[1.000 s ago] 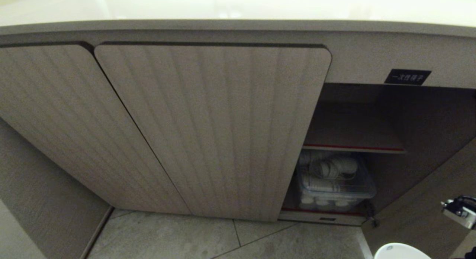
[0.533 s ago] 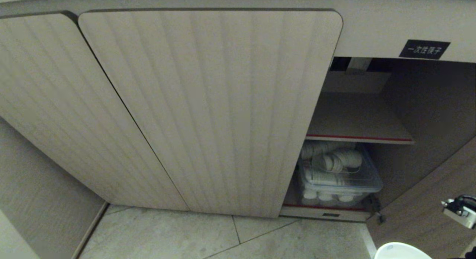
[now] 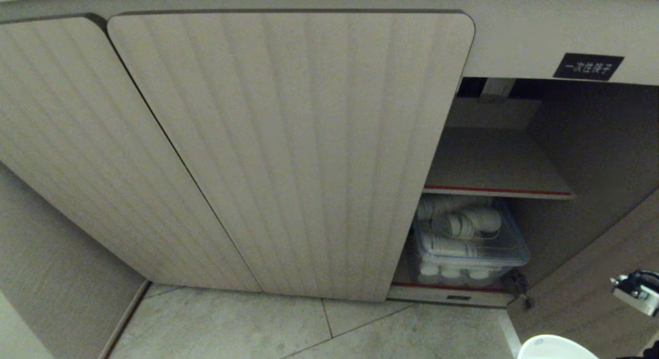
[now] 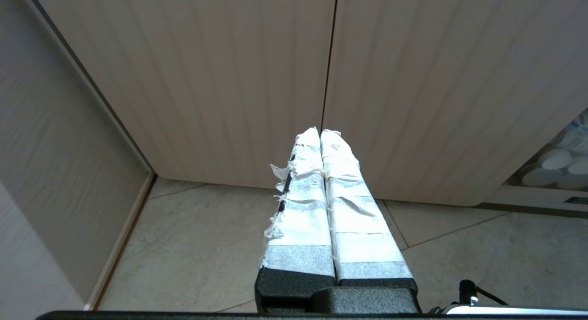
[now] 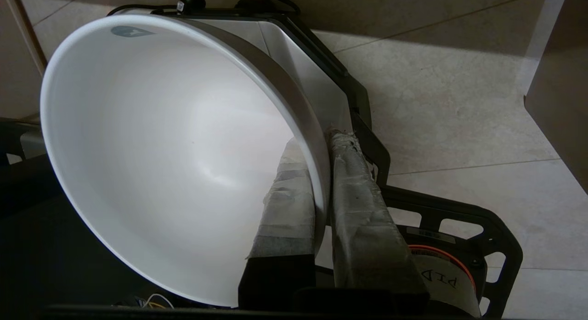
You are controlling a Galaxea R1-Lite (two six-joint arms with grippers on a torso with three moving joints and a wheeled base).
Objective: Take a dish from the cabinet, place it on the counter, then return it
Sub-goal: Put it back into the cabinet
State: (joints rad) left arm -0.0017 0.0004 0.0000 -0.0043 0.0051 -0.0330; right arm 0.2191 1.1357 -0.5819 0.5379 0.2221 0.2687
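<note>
The right claw [image 5: 321,173] is clamped on the white bowl's [image 5: 174,150] rim, low beside the open cabinet [image 3: 489,163]; since a second ago the view has dropped below the desk, suggesting the return is under way; left claw [image 4: 320,136] shut, empty

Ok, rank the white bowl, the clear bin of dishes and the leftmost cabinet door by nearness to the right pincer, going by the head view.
1. White bowl: clamped in the right pincer, bottom right.
2. Clear bin: low down, ahead and to its left.
3. Leftmost door: far left, shut.
</note>
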